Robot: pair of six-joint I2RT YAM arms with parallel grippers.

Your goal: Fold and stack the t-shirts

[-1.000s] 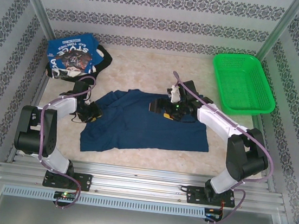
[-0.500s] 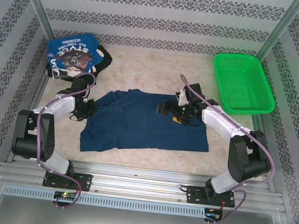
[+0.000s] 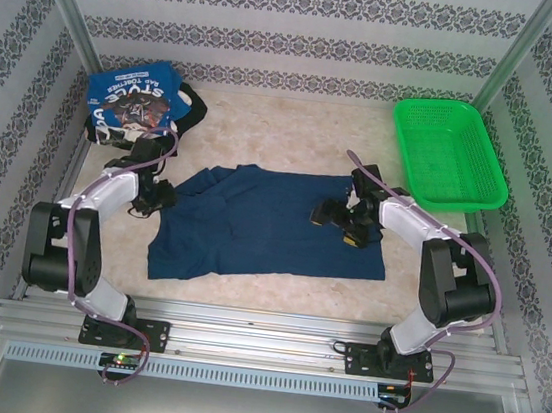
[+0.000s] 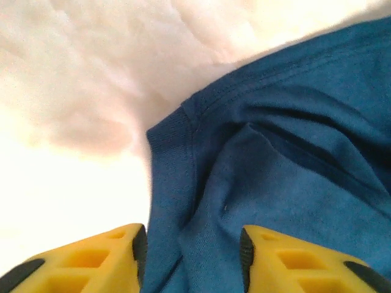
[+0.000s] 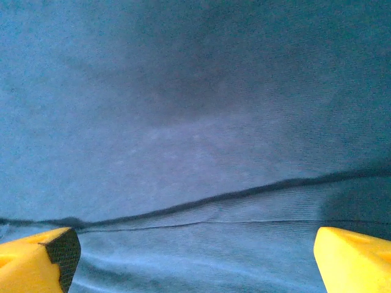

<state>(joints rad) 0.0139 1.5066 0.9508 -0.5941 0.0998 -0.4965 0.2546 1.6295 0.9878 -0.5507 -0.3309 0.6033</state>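
Note:
A dark blue t-shirt (image 3: 263,227) lies spread on the table, plain side up and rumpled at its left. My left gripper (image 3: 159,195) sits at the shirt's left edge. In the left wrist view it (image 4: 192,244) is open, its yellow fingers (image 4: 91,265) straddling a fold near the hem of the shirt (image 4: 293,152). My right gripper (image 3: 340,219) hovers low over the shirt's right part. In the right wrist view it (image 5: 195,250) stands wide open over the cloth (image 5: 183,110) and a seam. A blue t-shirt with white lettering (image 3: 127,108) and a black one (image 3: 193,111) are bunched at the back left.
A green mesh basket (image 3: 447,152) stands at the back right. Bare marbled tabletop (image 3: 285,132) stretches behind the spread shirt. Patterned walls close in three sides, and a metal rail (image 3: 259,341) runs along the near edge.
My left gripper has opened and shifted slightly back along the shirt's left edge. My right arm has swung right across the shirt, from its middle to near its right side, still open.

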